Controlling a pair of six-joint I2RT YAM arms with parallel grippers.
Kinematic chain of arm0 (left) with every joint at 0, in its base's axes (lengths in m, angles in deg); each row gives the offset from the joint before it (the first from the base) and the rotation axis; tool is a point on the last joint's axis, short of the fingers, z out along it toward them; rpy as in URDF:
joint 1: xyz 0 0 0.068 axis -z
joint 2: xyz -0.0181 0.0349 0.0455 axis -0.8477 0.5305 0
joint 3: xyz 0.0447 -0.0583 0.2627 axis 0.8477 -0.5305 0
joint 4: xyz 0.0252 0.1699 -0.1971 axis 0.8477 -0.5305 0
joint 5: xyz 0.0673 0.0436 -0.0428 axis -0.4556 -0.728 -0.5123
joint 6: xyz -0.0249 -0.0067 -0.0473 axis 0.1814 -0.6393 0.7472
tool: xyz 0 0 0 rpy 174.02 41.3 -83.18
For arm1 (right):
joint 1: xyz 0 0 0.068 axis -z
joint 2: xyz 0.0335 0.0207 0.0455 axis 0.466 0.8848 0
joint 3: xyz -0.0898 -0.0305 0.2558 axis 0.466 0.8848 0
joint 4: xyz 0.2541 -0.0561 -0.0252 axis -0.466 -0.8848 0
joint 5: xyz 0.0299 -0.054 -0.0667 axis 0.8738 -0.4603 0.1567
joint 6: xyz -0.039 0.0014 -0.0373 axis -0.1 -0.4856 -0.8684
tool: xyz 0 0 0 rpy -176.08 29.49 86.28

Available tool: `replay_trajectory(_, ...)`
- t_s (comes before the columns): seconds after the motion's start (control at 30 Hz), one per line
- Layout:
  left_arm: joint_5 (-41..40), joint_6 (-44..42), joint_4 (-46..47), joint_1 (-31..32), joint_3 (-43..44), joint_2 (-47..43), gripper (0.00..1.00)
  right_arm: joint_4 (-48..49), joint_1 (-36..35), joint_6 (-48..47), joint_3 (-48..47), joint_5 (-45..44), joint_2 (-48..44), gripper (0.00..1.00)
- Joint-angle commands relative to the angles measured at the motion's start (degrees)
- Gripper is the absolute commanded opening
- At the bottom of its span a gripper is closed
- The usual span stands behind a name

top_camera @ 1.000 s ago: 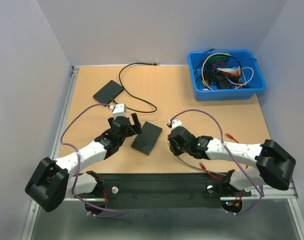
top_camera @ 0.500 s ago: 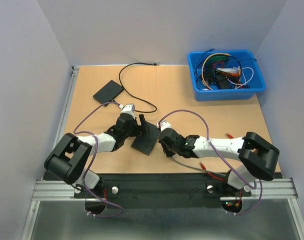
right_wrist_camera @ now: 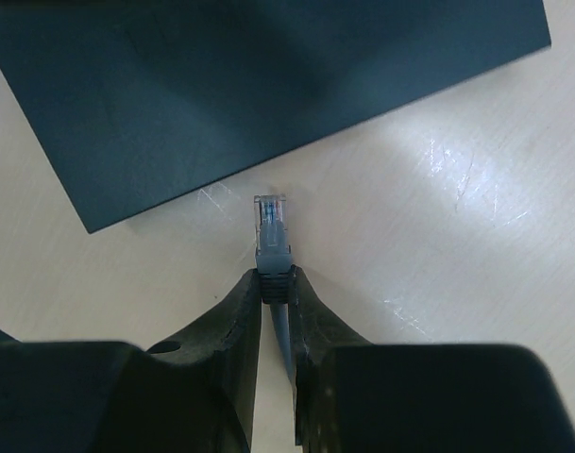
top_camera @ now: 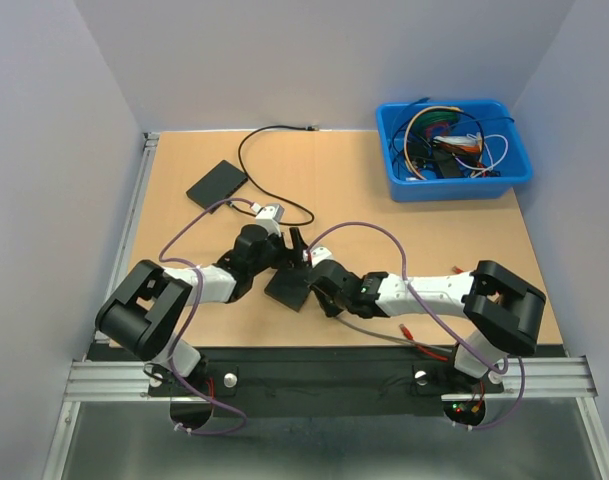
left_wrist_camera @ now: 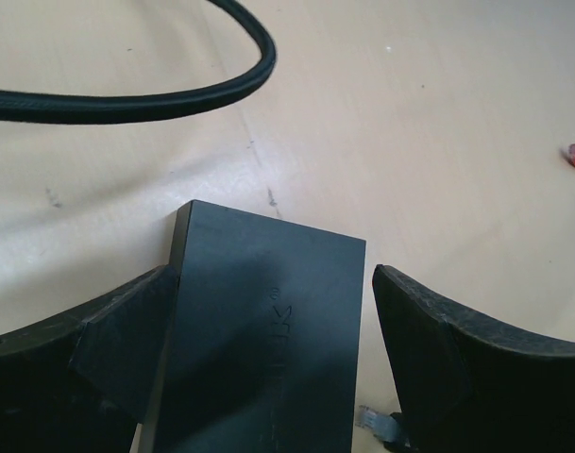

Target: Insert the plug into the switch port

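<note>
The switch [left_wrist_camera: 268, 330] is a flat black box lying on the table, also seen from above [top_camera: 287, 288]. My left gripper [left_wrist_camera: 268, 363] is open and straddles it: the left finger [left_wrist_camera: 108, 349] is against its side, while the right finger [left_wrist_camera: 466, 368] stands a little clear. The plug [right_wrist_camera: 271, 231], a clear connector with a grey boot and grey cable, is pinched in my shut right gripper [right_wrist_camera: 274, 278]. Its tip points at the switch's edge [right_wrist_camera: 249, 85], a short gap away. The ports are hidden. From above, both grippers [top_camera: 296, 252] [top_camera: 316, 280] meet at the switch.
A second black box [top_camera: 216, 182] with a black cable [top_camera: 274, 205] lies at the back left. A blue bin [top_camera: 452, 150] of cables stands at the back right. Red-tipped plugs [top_camera: 462, 270] [top_camera: 406, 330] lie near the right arm.
My left gripper has slid right and now straddles the switch. My right gripper has carried the plug left, up to the switch's near edge.
</note>
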Motion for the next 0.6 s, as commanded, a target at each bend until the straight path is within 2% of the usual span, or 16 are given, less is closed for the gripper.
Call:
replay_trajectory(0.0, 4.54, -1.51, 6.66, 1.04, 0.29, 0.14, 0.95, 3.36, -0.93, -0.90, -2.81, -0.79, -0.03, 0.00)
replay_trajectory(0.2, 7.70, -0.02, 9.99, 1.48, 0.47, 2.95, 0.95, 4.86, -1.64, -1.43, -2.02, -1.14, -1.35, 0.00)
replay_trajectory(0.33, 6.32, 0.68, 10.00, 1.57, 1.08, 3.57, 0.92, 5.03, -1.64, -1.17, -1.41, -1.06, -1.79, 0.00)
replay_trajectory(0.47, -2.82, 0.68, -1.21, 1.13, 3.80, 1.99, 0.92, 5.12, -1.73, -0.64, -0.97, -0.79, -1.53, 0.00)
replay_trajectory(0.57, -5.29, 1.21, -3.71, 0.08, 2.94, -0.47, 0.92, 5.12, -1.73, -0.46, -0.96, -0.88, -1.35, 0.01)
